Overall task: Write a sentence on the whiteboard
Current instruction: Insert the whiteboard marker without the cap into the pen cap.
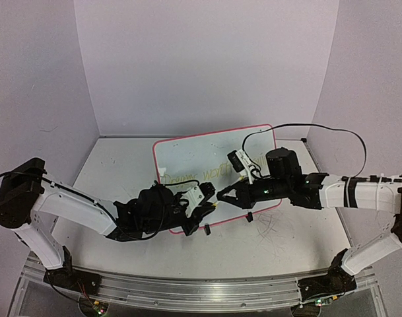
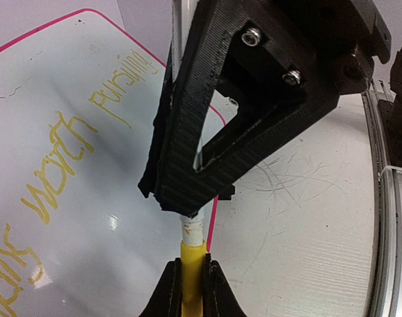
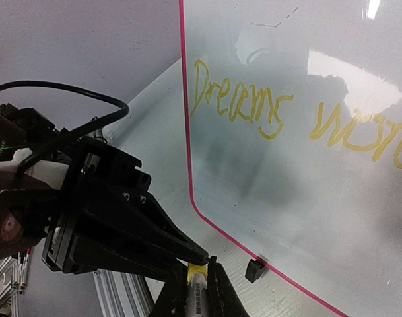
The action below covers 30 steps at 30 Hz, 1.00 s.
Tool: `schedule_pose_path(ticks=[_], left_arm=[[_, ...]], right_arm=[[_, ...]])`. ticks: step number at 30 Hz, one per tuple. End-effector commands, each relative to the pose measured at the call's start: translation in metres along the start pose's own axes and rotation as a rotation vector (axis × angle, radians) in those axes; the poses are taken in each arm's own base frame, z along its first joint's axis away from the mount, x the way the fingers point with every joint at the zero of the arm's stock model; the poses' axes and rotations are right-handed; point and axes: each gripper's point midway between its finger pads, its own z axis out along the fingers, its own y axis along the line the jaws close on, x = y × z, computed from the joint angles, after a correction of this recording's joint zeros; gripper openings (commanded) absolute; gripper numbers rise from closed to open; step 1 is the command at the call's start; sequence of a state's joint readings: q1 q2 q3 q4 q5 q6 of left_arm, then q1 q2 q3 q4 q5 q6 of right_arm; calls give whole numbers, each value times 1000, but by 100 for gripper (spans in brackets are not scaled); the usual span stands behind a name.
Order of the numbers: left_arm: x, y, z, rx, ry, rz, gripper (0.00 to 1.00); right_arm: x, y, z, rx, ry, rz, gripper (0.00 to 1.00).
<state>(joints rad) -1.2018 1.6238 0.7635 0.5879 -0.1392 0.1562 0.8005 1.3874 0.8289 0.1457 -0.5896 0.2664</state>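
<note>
Between your left gripper [image 1: 211, 206] fingers: yellow end of the marker [image 2: 192, 254], pinched firmly.
Between your right gripper [image 1: 221, 196] fingers: the marker's other end, also pinched, tip to tip with the left.
Under both fingertips: near rim of the whiteboard [image 1: 187, 150].
Beyond the fingers: the sentence [image 3: 240, 105], yellow.

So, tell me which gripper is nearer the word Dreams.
Left. The left gripper lies below Dreams at the near edge of the whiteboard; the right gripper meets it from the right.
</note>
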Motion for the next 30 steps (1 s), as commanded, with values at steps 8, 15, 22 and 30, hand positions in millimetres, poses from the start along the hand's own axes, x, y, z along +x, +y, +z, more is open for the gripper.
schedule_pose_path(ticks=[8,15,22,30], left_arm=[[-63,34,-10,-171,-141,44,0],[-76,38,-11,-192,-164,68,0],[-94,31,-10,-181,-196,111,0],[-106,10,-23,-35,-249,60,0]], right_arm=[[1,11,21,-3,7,182,0],[5,20,35,26,27,326,0],[20,32,45,-4,92,214,0],[38,62,40,-224,151,-192,0]])
